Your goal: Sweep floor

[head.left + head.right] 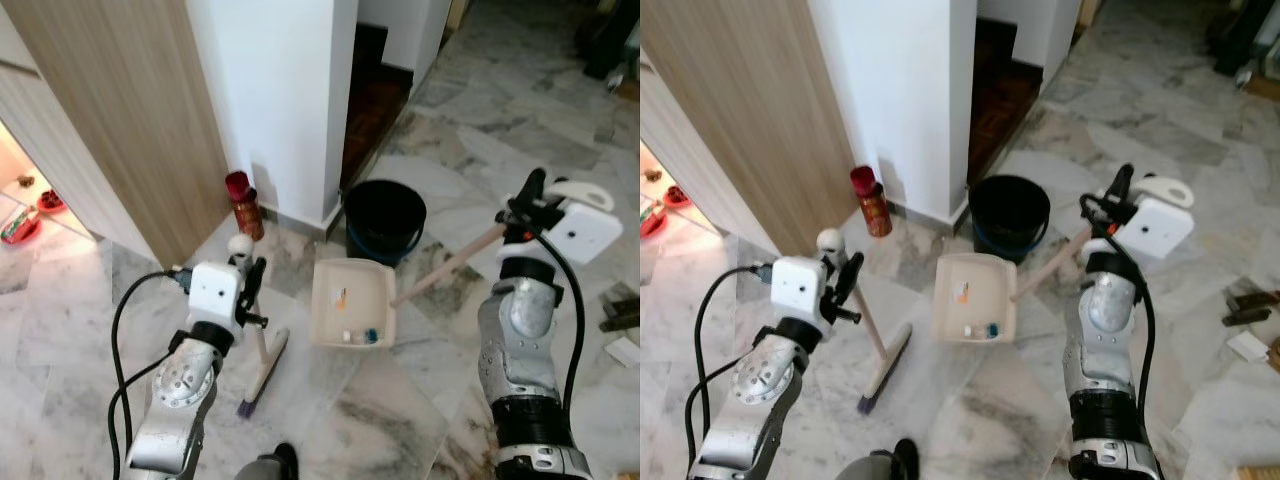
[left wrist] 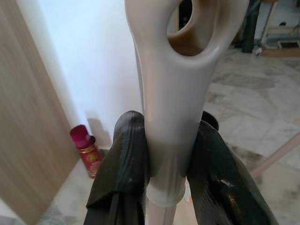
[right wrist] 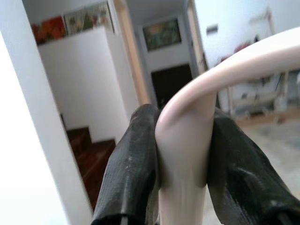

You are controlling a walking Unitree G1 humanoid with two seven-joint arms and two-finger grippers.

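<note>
My left gripper (image 1: 250,275) is shut on the cream handle of a small broom (image 1: 262,362), whose dark-bristled head rests on the marble floor. In the left wrist view the black fingers (image 2: 124,164) clamp the broom handle (image 2: 171,93) just below its hanging loop. My right gripper (image 1: 525,205) is shut on the long handle of a cream dustpan (image 1: 352,302), which lies on the floor to the right of the broom head with a few bits of litter inside. The dustpan handle (image 3: 185,154) sits between my right fingers (image 3: 131,173) in the right wrist view.
A dark bucket (image 1: 385,218) stands just behind the dustpan by a white wall corner. A red canister (image 1: 243,205) stands against the wall beside a wooden panel (image 1: 120,110). Dark stairs (image 1: 375,95) rise behind the bucket. Small items lie on the floor at the right (image 1: 620,310).
</note>
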